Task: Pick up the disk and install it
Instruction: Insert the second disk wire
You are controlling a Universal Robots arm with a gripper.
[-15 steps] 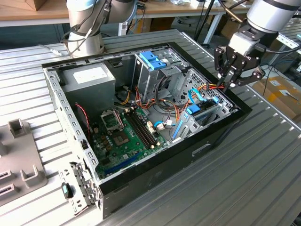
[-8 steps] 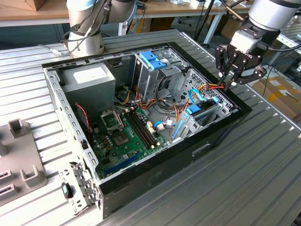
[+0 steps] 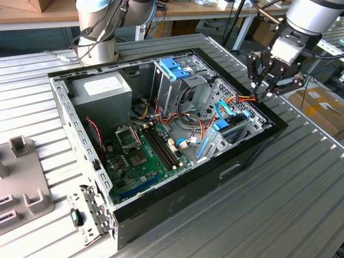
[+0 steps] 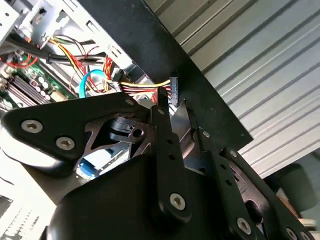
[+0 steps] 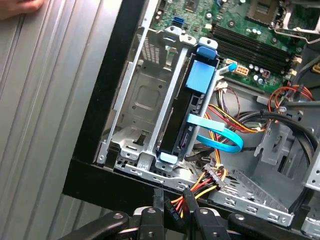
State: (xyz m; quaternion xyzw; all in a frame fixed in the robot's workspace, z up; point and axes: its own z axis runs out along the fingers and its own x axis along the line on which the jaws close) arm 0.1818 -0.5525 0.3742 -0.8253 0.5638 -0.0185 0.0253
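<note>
Exterior view: open computer case [image 3: 236, 171] lay on its side on a ribbed metal table [image 3: 301, 193]. Gripper [image 3: 267, 92] hung over the case's corner at the exterior view's right, just above the rim, with its fingers a little apart at a black power connector [image 3: 260, 98] at the end of a bundle of yellow, red and black wires [image 3: 243, 98].

Second wrist view: the same connector [image 4: 173, 90] stood just beyond the fingertips [image 4: 161, 112], with the wires running from it back into the case. First wrist view: the fingers [image 5: 152, 220] stood a little apart at the end of the wire bundle [image 5: 200, 186] over the black case edge [image 5: 100, 185].

The disk [image 5: 192, 107] sat edge-up in a metal bay by the case wall, with a blue-banded label and light-blue rail showing; a light-blue flat cable [image 5: 220, 137] looped beside it. In the exterior view the disk [image 3: 228, 130] lay below and inward of the gripper, not touched by it.

Also noted: green motherboard [image 3: 142, 158], grey power-supply box [image 3: 102, 88], and blue bracket [image 3: 175, 68] on top of the drive cage.
</note>
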